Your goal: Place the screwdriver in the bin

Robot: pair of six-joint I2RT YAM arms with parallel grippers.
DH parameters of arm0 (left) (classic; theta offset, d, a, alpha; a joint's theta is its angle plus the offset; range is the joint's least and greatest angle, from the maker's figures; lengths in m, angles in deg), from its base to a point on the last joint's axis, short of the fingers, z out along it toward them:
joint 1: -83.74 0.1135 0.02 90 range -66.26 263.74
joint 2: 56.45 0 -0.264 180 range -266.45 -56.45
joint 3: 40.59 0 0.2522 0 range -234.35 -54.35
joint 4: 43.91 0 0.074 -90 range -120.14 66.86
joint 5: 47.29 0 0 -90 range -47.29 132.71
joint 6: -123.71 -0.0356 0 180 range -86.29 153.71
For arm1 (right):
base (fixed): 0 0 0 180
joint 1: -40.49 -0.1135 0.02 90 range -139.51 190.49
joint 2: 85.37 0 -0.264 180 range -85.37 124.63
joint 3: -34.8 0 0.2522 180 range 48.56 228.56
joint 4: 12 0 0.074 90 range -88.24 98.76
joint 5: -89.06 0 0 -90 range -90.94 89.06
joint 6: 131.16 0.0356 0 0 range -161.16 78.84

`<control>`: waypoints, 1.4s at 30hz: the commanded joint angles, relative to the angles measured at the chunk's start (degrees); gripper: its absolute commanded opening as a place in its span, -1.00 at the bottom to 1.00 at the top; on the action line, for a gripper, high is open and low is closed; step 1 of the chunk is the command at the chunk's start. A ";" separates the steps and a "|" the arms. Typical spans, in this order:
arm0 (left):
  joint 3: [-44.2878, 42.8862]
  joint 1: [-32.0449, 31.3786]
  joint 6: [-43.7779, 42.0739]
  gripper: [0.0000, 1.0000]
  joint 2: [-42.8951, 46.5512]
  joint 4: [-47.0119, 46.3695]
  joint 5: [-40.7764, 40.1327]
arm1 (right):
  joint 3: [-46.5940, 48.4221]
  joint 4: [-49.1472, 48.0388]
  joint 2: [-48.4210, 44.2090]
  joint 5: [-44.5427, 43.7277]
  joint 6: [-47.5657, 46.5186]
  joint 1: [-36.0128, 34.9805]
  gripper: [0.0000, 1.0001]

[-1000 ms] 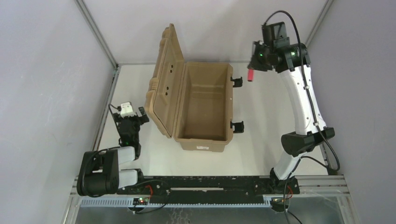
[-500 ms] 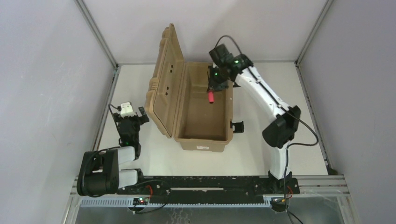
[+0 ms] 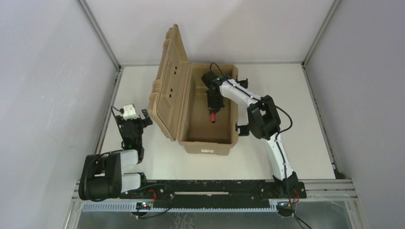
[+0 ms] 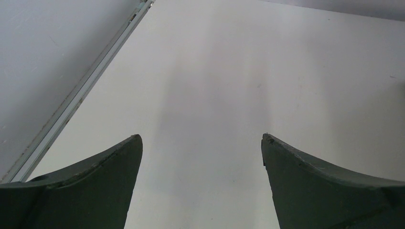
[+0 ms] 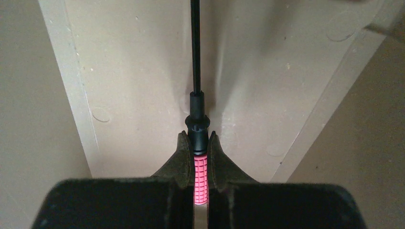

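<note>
DESK: What does the frame show, and where's the tool?

PHOTOGRAPHER: The right arm is folded over the open bin [image 3: 208, 148], whose lid [image 3: 167, 81] is thrown back to the left. The right gripper [image 3: 213, 110] hangs between the bin's walls, about midway along it. Its jaws are clamped tight on the screwdriver [image 3: 213, 117]. So the tool is in the air inside the bin, not lying on its floor.

DESK: Which step would you call it?

PHOTOGRAPHER: The delivery, by my reading: inside the bin, not yet let go. The next move calls for little more than parting the jaws, perhaps after a small drop lower so the tool doesn't bounce.

DESK: Which way is it pointing?

PHOTOGRAPHER: On the wrist camera, the pink handle [image 5: 201, 177] sits pinched between the fingers [image 5: 180, 157]. The dark shaft [image 5: 195, 52] runs up the picture from them, out over the bin's floor. From above, the handle sticks out toward the bin's near end wall, so the long axis lies roughly along the bin's length. The shaft probably leads the other way, toward the far end. It's too thin to make out from overhead, and its tip runs off the top of the wrist picture, so I can't say whether it touches the floor.

DESK: And the other arm?

PHOTOGRAPHER: The left gripper [image 4: 201, 138] sits left of the bin with its jaws spread wide over the table [image 4: 215, 71], holding nothing.
</note>
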 commanded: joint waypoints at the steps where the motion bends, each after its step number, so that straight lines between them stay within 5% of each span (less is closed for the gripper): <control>1: -1.87 0.21 -1.12 1.00 0.42 -2.93 0.89 | 0.08 -4.05 0.17 -3.52 -0.43 -0.79 -1.00; 4: -1.87 0.36 -1.12 1.00 0.33 -2.93 0.92 | 0.08 -3.83 1.41 -3.94 -0.29 -0.79 -0.96; 10: -1.86 0.24 -1.12 1.00 0.41 -2.93 0.88 | 0.11 -2.95 0.02 -3.14 -0.77 -0.36 -0.09; 20: -1.86 0.21 -1.12 1.00 0.33 -2.93 0.86 | 4.26 0.59 -10.82 -1.73 -2.23 0.42 0.22; 26: -1.86 0.21 -1.12 1.00 0.33 -2.93 0.94 | 0.76 -2.89 -23.75 -1.32 -9.13 1.67 0.89; 42: -1.90 0.25 -1.12 1.00 0.33 -2.93 0.91 | -49.56 -35.21 -56.40 1.48 -17.16 30.25 0.92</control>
